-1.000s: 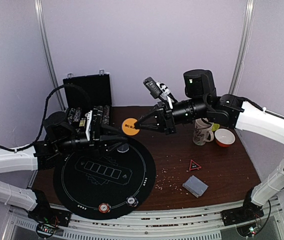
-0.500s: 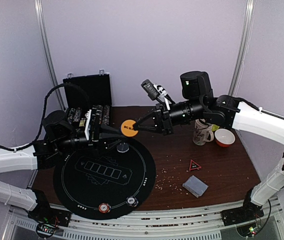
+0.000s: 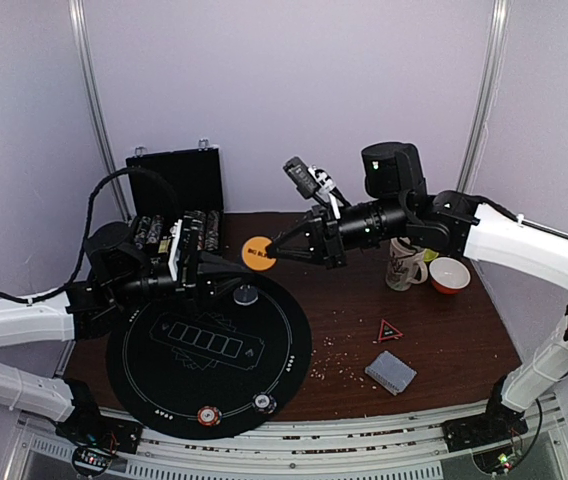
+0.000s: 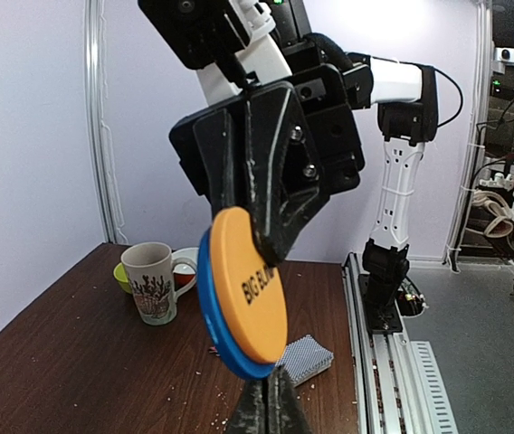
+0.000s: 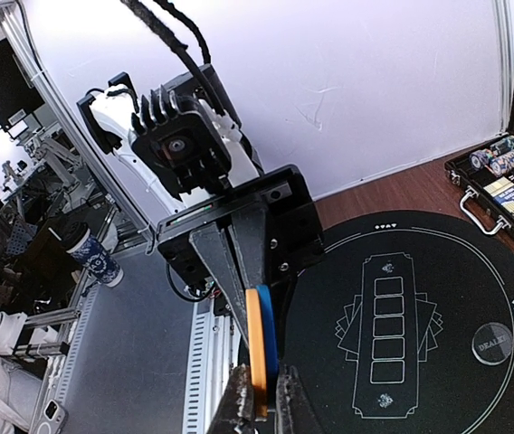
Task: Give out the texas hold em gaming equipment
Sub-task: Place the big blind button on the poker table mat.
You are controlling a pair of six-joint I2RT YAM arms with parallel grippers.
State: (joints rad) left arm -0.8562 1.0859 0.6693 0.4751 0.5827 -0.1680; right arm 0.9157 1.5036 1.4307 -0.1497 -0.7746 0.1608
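Because the orange disc (image 4: 248, 285) and the blue disc (image 4: 208, 303) stacked behind it are light, stiff and smooth-faced, they would probably slip apart unless pinched across both flat faces near the rim. The pair hangs upright in mid-air. The right tool (image 5: 259, 405) is clenched on one edge. The left tool (image 4: 262, 411) meets the opposite edge, though I cannot tell whether it grips. Below lie the black mat (image 3: 164, 390) and the bench (image 3: 444, 340).

Wooden table (image 3: 454, 335) with mat (image 3: 159, 385), mug (image 3: 404, 263), bowl (image 3: 448, 275), deck (image 3: 390, 372)

Orange disc (image 4: 250, 294) (black lettering), blue disc (image 4: 205, 294), black mat (image 3: 144, 370) white-outlined
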